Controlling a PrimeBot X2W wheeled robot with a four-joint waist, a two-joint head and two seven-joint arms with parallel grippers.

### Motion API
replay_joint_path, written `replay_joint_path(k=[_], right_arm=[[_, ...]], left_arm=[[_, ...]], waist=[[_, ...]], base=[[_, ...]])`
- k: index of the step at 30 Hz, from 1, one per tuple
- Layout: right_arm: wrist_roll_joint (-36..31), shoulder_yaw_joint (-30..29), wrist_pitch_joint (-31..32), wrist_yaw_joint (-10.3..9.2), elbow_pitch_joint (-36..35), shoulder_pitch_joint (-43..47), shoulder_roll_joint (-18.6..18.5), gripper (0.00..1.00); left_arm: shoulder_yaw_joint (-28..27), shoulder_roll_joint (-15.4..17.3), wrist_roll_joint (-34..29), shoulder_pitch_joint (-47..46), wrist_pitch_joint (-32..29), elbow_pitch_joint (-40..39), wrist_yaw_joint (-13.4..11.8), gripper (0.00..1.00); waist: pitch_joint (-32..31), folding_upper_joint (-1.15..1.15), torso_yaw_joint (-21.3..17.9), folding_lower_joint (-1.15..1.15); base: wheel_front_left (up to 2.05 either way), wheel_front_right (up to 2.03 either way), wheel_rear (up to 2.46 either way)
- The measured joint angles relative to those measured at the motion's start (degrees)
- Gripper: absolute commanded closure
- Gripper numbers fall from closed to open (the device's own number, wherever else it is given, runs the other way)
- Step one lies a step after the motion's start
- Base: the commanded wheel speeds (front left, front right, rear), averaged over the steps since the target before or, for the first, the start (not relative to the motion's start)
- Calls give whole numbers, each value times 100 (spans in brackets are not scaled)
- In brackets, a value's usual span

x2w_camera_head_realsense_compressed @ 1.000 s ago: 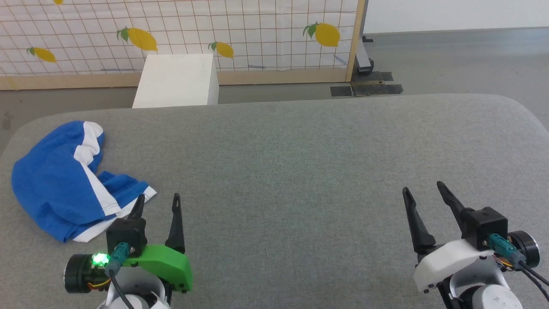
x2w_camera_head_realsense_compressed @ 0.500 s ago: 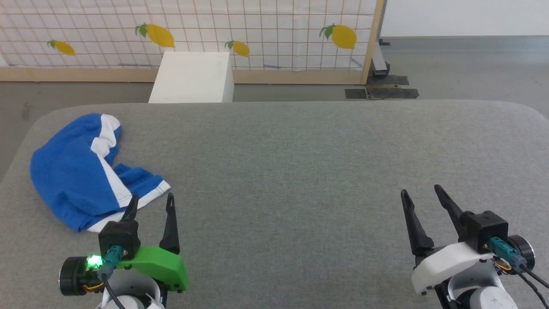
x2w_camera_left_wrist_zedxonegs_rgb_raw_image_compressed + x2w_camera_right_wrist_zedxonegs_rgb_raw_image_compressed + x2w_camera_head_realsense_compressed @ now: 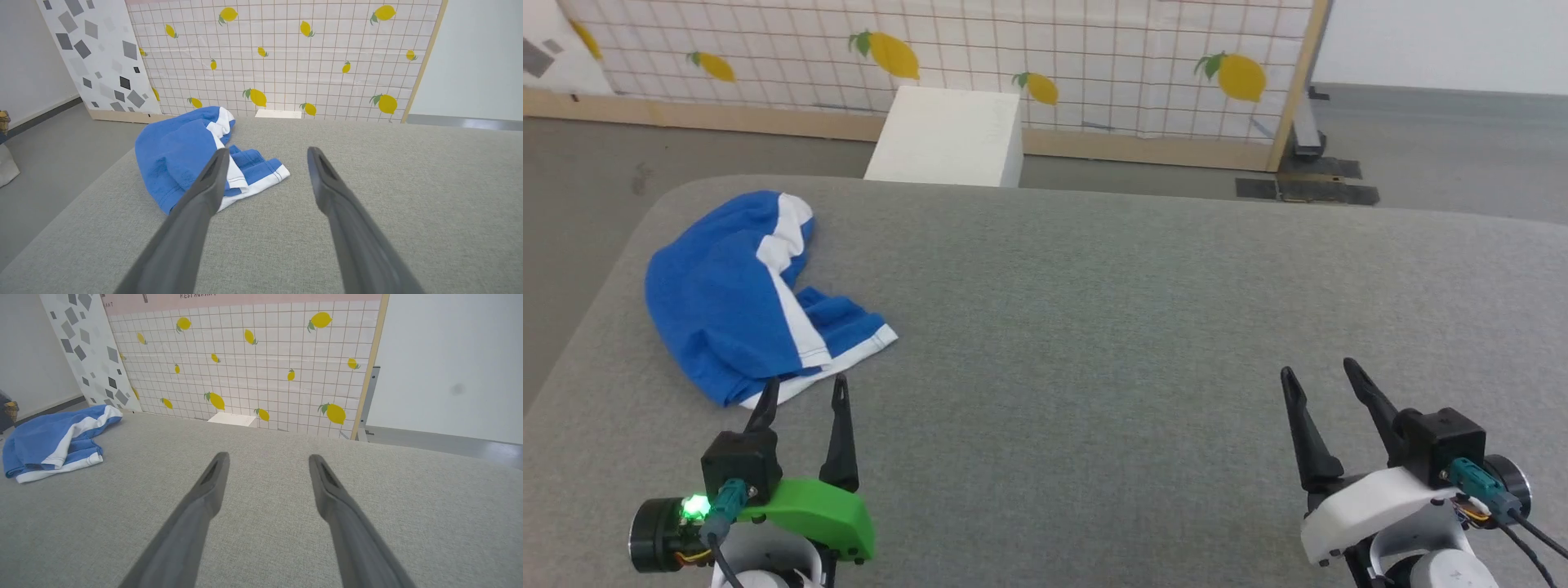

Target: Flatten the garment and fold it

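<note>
Head view, far left of desk (image 3: 1094,327): garment (image 3: 727,302) crumpled, not gripped. Left pincer (image 3: 805,384) released, just near of its white hem (image 3: 849,359); right pincer (image 3: 1317,369) released, well apart. Probably reaching step. Next: pinch hem, drag centreward, spread flat.

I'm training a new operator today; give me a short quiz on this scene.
1. True or false: the left gripper is shut on the garment.
2. Which gripper is nearer the garment? A left, B right.
3. Fill in: the garment lies ___, not flat, on the grey surface.
Key: 1 false; 2 A; 3 crumpled.
</note>
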State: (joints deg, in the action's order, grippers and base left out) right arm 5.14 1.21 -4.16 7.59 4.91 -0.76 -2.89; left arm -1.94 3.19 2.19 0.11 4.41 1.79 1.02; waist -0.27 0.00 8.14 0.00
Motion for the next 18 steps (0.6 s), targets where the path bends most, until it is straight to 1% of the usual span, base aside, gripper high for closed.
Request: replay_joint_path(k=[18], right_arm=[[193, 109, -227, 0, 254, 1, 1, 0]], left_arm=[[-152, 0, 43, 114, 202, 53, 2, 0]], waist=[[-90, 0, 695, 0]], base=[[0, 0, 0]])
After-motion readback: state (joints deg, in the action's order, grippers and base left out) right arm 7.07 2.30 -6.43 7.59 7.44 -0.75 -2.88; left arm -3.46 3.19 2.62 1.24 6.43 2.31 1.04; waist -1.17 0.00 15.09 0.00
